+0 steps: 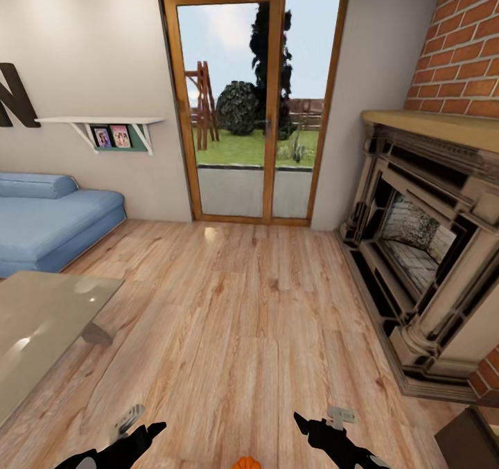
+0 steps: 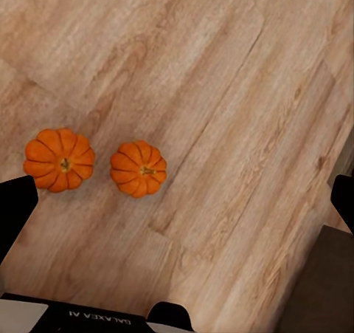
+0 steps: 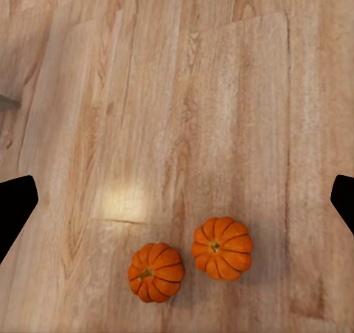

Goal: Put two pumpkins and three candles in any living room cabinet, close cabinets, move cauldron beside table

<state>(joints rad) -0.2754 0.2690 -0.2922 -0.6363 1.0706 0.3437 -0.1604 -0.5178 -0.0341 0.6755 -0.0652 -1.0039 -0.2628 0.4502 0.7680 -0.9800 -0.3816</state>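
Two small round orange ribbed pumpkins [image 2: 139, 168] [image 2: 59, 159] sit just beside each other, apart, on the light wood-plank floor [image 1: 235, 330]; the farther one peeks in at the head view's bottom edge [image 1: 246, 463], between both arms. From them, open planks run to the wood-framed glass door [image 1: 256, 102]. The left gripper [image 2: 177, 200] and right gripper [image 3: 177, 200] both hang wide and empty. Beyond the pumpkins, a glass table [image 1: 41, 316] edges one side and a stone fireplace [image 1: 423, 247] the other.

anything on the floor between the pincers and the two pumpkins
Nothing visible. Both pumpkins sit side by side, apart, on bare wood floor. The wrist views show open floor between each pincer's fingertips and them.
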